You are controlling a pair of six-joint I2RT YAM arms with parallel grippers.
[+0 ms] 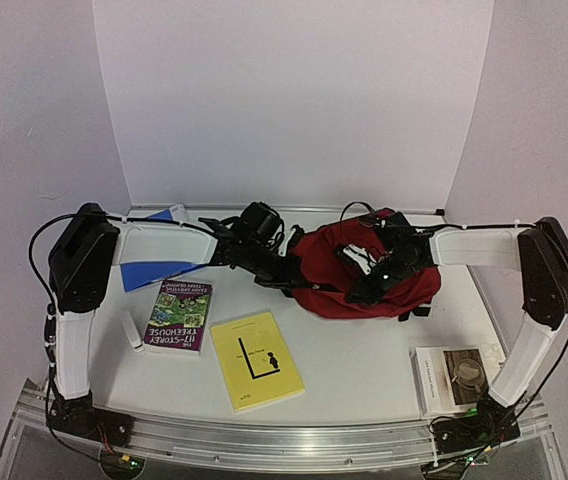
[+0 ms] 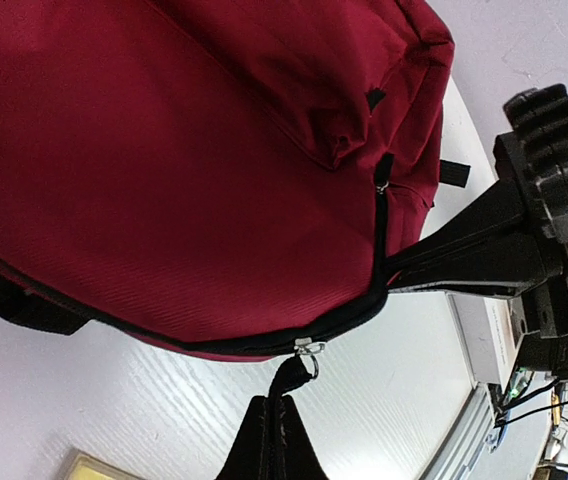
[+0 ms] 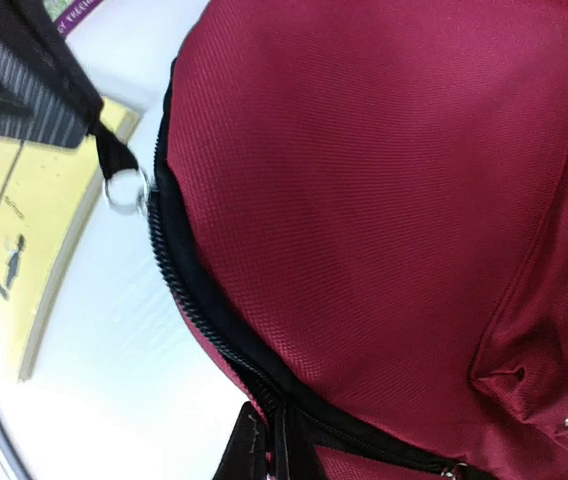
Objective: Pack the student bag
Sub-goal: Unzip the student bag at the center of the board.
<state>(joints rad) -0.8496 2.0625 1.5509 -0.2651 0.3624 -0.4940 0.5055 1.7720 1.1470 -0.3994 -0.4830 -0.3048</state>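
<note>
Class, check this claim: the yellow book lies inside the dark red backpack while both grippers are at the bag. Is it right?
No. The yellow book lies on the table, apart from the dark red backpack, not inside it, as the top view shows. The left gripper and right gripper are at the bag.

blue sheet half hidden, white book unreadable

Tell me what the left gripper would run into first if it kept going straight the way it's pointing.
The left gripper, shut on the zipper pull, points straight at the student bag. Right past the pull it would meet the bag's black zipper edge, then red fabric; nothing else seems to lie between.
</note>
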